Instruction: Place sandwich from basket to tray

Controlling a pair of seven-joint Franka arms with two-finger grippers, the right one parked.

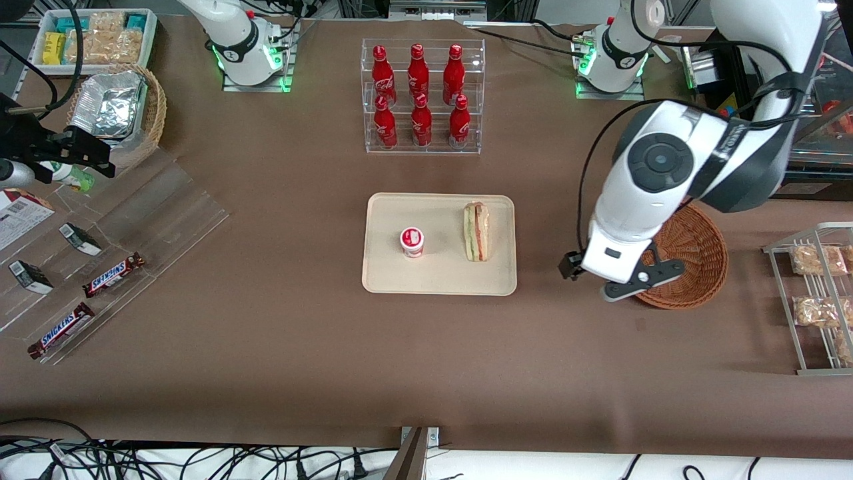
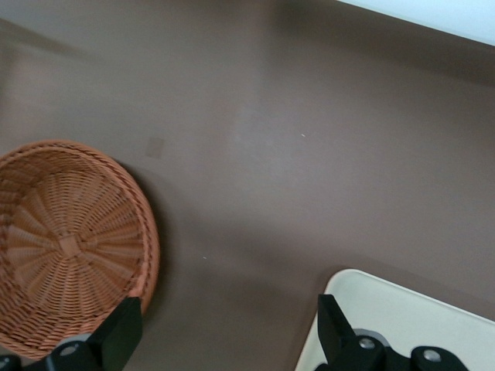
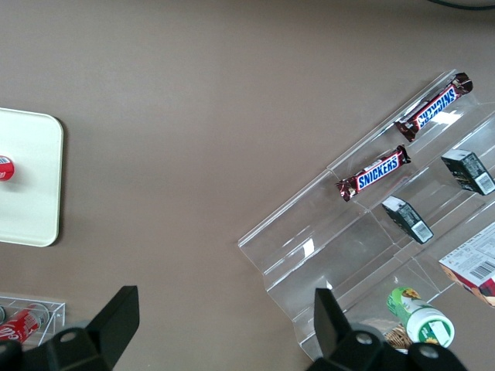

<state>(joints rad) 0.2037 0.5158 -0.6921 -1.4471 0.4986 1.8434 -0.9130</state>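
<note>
Sandwich on tray; hand open above bare bench

The sandwich (image 1: 476, 231) is seated on the tray (image 1: 440, 280) beside its basket-side rim. The hand (image 2: 224, 340) is held open, empty, between tray and basket (image 1: 693, 257).

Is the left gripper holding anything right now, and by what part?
Nothing. The gripper is open and empty, between basket and tray; the sandwich lies on the tray.

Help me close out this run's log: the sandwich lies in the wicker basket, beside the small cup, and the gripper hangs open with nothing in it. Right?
One thing is wrong: the sandwich lies on the tray, not in the basket. The front view shows it there beside the small cup, and the left wrist view shows the basket empty. The gripper does hang open, holding nothing, above the table between basket and tray.
</note>
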